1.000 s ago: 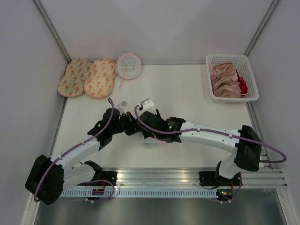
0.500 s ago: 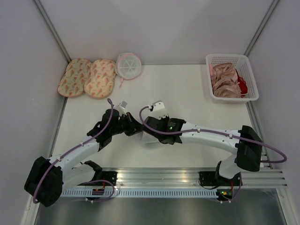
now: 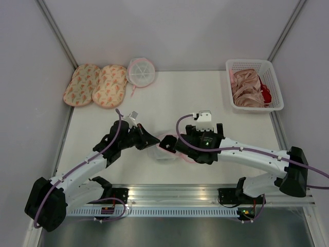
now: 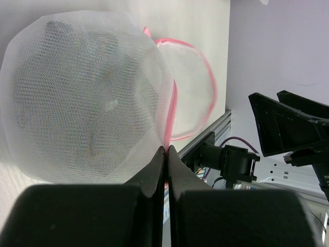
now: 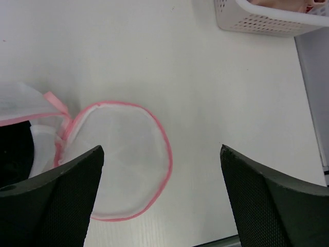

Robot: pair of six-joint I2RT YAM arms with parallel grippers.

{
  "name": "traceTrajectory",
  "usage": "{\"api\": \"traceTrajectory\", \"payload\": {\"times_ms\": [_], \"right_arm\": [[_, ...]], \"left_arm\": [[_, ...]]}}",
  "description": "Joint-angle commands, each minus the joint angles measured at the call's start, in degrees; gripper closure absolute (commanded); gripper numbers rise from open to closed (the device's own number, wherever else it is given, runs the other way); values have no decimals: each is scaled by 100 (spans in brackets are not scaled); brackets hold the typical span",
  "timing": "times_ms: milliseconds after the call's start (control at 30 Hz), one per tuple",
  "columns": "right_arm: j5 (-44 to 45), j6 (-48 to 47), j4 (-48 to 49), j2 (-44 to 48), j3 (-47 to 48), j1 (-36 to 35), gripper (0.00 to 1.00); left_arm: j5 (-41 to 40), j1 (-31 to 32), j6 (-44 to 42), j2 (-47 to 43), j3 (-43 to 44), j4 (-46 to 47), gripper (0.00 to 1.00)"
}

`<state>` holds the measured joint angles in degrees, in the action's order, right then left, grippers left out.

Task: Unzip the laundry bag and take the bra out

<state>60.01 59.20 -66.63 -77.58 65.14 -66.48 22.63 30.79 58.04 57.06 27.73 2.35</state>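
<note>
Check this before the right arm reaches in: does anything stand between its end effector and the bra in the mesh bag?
Only mesh. The bag is unzipped, its flap flat on the table under the open right end effector; the bra is a dark shape behind the dome. The left end effector pinches the pink rim.

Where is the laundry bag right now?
In the top view the laundry bag lies at the table's front middle, its pink edge pinched by the left gripper, right gripper above.

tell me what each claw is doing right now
left claw: shut on the laundry bag
right claw: open, holding nothing
</note>
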Motion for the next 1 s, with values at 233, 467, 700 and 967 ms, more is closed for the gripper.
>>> {"api": "traceTrajectory", "payload": {"times_ms": [233,467,700,967], "right_arm": [[-3159,-2316,4280,1474,-1320,326,16],[-5323,-2141,6081,887,-2119,1066,33],[-5614,-2018,6601,385,-2102,1163,42],[-4896,-2140,5848,-178,-1830,1164,44]], "left_arm": [[-57,6,5,-116,-136,-33,98],[-75,15,49,-221,-346,-42,98],[-163,6,76,-292,-575,-33,98],[-180,6,129,-379,-707,-6,98]]}}
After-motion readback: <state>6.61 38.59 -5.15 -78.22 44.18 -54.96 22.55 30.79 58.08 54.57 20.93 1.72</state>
